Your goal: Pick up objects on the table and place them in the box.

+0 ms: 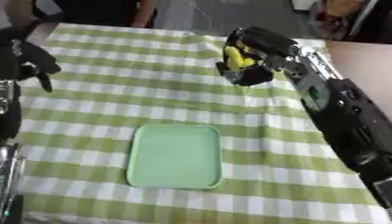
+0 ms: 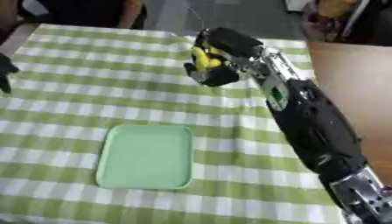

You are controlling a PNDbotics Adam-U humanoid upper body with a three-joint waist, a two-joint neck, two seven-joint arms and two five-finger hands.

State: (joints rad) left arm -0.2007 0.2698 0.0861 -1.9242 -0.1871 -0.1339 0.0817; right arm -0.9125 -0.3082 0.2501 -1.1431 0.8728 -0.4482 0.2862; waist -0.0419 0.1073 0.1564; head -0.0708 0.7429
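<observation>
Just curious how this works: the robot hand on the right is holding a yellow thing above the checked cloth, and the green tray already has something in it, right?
Not quite. The green tray holds nothing, as the left eye view shows. The right robot hand does hold the yellow thing above the checked cloth.

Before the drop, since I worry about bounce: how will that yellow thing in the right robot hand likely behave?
The yellow object looks small inside the curled right robot hand, so probably light. Its shape is unclear, so rolling can't be ruled out. The green tray looks shallow, so a bounce might carry it out.
</observation>
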